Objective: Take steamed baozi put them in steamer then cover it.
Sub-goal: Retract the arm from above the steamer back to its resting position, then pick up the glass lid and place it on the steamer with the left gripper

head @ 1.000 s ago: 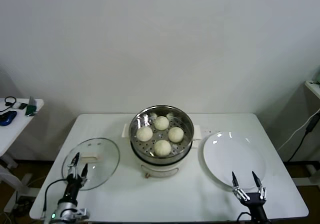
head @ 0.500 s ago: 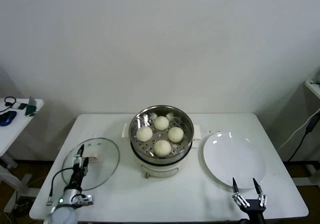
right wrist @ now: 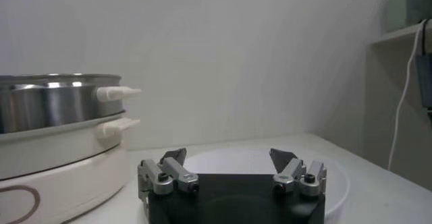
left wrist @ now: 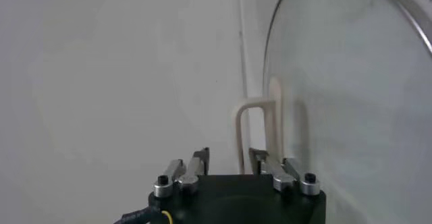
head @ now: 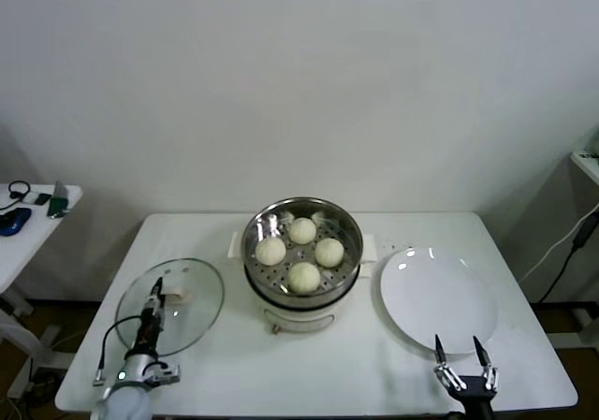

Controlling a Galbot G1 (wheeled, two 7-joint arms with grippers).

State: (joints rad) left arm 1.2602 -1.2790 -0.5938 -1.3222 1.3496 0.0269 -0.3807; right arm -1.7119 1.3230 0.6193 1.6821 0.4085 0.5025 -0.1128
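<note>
Four cream-white baozi (head: 302,252) lie in the round steel steamer (head: 256,225) on its cream pot base, mid-table. The clear glass cover (head: 192,312) lies flat on the table to the left, with its cream handle (head: 174,297) uppermost. My left gripper (head: 155,292) is partly open and closing, low over the cover, its fingers around the handle. In the left wrist view the handle's bar runs between the left gripper's fingers. My right gripper (head: 459,351) is open and empty at the table's front right, at the plate's near edge.
A flat white plate (head: 436,298) lies right of the steamer; it also shows in the right wrist view (right wrist: 335,175), beyond the right gripper (right wrist: 228,155), with the steamer (right wrist: 47,104) to one side. A side table with small items (head: 28,200) stands far left.
My left gripper has moved forward over the cover to the handle and turned edge-on. My right gripper has drawn back a little toward the table's front edge.
</note>
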